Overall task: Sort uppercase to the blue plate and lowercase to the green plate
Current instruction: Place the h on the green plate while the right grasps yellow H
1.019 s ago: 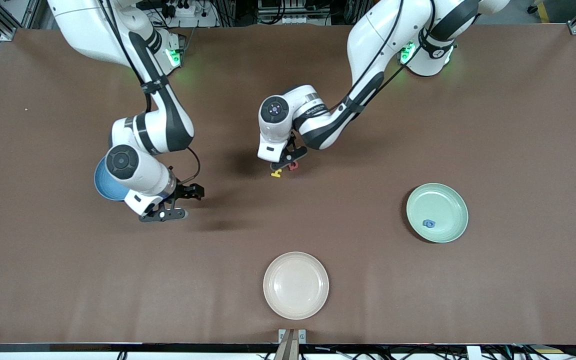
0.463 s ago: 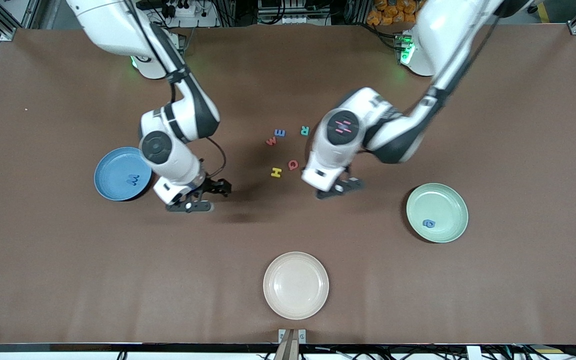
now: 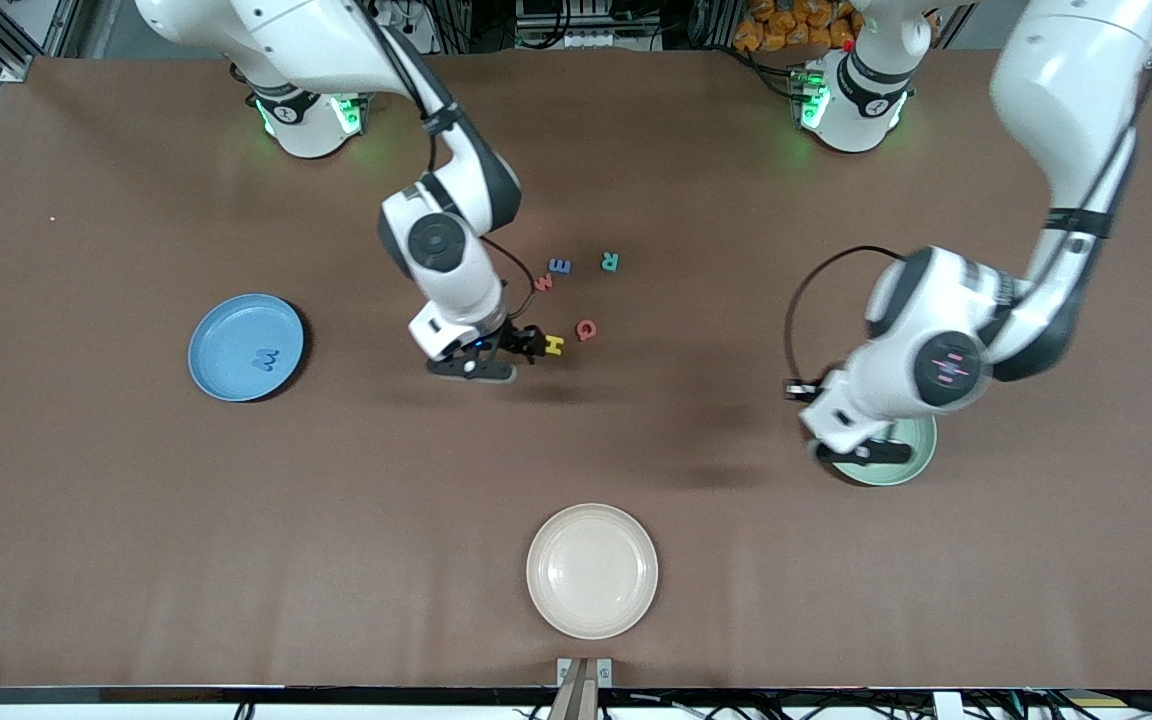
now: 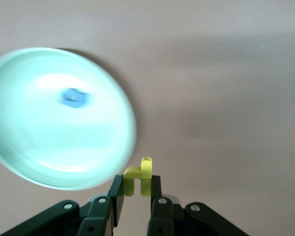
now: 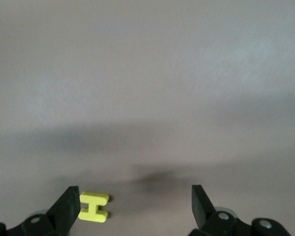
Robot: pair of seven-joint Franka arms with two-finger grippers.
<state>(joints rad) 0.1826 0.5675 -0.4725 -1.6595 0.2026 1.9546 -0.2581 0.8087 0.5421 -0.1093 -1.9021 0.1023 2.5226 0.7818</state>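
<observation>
My left gripper [image 4: 136, 186] is shut on a small yellow lowercase letter [image 4: 139, 177] and hangs over the edge of the green plate [image 4: 44, 147], where a blue lowercase letter [image 4: 74, 98] lies. From the front, the left gripper [image 3: 861, 452] covers most of the green plate [image 3: 923, 448]. My right gripper [image 3: 501, 357] is open low over the table, one finger right beside the yellow H [image 3: 554, 346]; the yellow H [image 5: 93, 205] lies flat by that finger. Red Q [image 3: 586, 329], teal R [image 3: 610, 261], blue e [image 3: 559, 266] and red w [image 3: 543, 283] lie close by. The blue plate [image 3: 231, 330] holds a blue W [image 3: 264, 358].
A cream plate [image 3: 591, 570] stands near the table's front edge, nearer the front camera than the letters. Brown table surface stretches between the plates.
The left arm has swung from the letter group to the green plate, carrying the yellow letter. The right arm has moved from beside the blue plate to the yellow H.
</observation>
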